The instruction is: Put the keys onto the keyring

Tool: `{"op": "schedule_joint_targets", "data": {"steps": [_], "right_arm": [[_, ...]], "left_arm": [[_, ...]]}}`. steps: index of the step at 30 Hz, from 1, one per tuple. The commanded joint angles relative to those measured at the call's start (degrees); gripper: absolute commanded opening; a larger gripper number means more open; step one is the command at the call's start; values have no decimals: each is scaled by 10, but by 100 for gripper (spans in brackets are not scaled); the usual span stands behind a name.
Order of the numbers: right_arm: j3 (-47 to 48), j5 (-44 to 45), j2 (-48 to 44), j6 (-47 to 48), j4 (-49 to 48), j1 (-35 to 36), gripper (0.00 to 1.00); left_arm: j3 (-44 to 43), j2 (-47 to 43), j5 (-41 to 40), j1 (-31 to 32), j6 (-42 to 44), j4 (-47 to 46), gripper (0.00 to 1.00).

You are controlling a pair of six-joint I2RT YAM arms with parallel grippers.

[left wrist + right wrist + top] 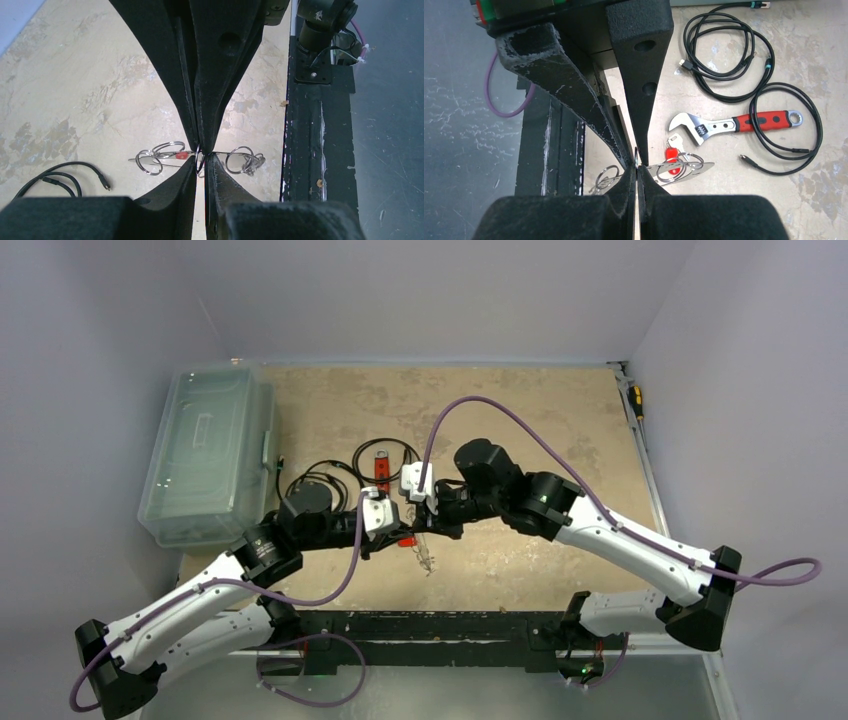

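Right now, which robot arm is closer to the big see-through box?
Left. The left arm stretches past right beside the box, its forearm close to it; the right arm comes in from the opposite side, well away.

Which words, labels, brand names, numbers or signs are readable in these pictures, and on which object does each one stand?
No text can be read in any of the three views.
adjustable wrench: any stamp on the metal or the red handle is too small to read.
clear plastic box: a raised panel shows on the lid, but it is too blurred to read.
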State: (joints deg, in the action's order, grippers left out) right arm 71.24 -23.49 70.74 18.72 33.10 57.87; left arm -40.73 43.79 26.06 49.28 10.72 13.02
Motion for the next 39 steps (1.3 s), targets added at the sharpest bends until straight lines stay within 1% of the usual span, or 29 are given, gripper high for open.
{"op": "schedule_joint_targets", "data": {"steps": [1, 4, 6, 7, 12, 13, 15, 16, 18, 20, 25, 31, 33, 35, 36, 39], "right_arm": [[28, -2, 3, 4, -9, 7, 0], [28, -1, 4, 4, -9, 7, 0], [28, -1, 4, 4, -9, 7, 0], [27, -1, 4, 4, -9, 7, 0], [25, -12, -8, 8, -14, 8, 0], [23, -6, -15, 7, -21, 8, 7], [10, 16, -41, -2, -49, 8, 40], [1, 26, -59, -6, -65, 8, 51], [-18, 32, -93, -9, -97, 8, 60], [-36, 35, -128, -10, -129, 8, 66], [-88, 57, -202, -15, -221, 8, 69], [-113, 82, -218, -18, -259, 8, 68], [-121, 105, -216, -22, -274, 8, 68], [-129, 121, -212, -40, -292, 8, 68], [-131, 126, -208, -43, -296, 8, 68], [-138, 125, -196, -44, -299, 8, 68]], "left_arm": [[-13, 2, -3, 5, 5, -19, 11], [-11, 3, 1, 6, 3, -22, 9], [-10, 4, 3, 6, 3, -22, 5], [-10, 5, 4, 6, 3, -24, 0], [2, -7, 12, 7, 2, -39, 0], [6, -17, 9, 7, 3, -46, 0], [17, -38, 5, 8, 4, -57, 0], [24, -50, -1, 7, 4, -68, 0], [45, -75, -20, 7, 0, -97, 0], [63, -93, -8, 7, 9, -115, 0], [88, -125, 14, 7, 18, -153, 0], [86, -131, 0, 7, 39, -148, 0], [78, -129, 1, 7, 83, -133, 0], [62, -130, 6, 6, 157, -69, 0], [57, -130, -2, 6, 171, -54, 0], [50, -119, -32, 7, 162, -44, 0]]}}
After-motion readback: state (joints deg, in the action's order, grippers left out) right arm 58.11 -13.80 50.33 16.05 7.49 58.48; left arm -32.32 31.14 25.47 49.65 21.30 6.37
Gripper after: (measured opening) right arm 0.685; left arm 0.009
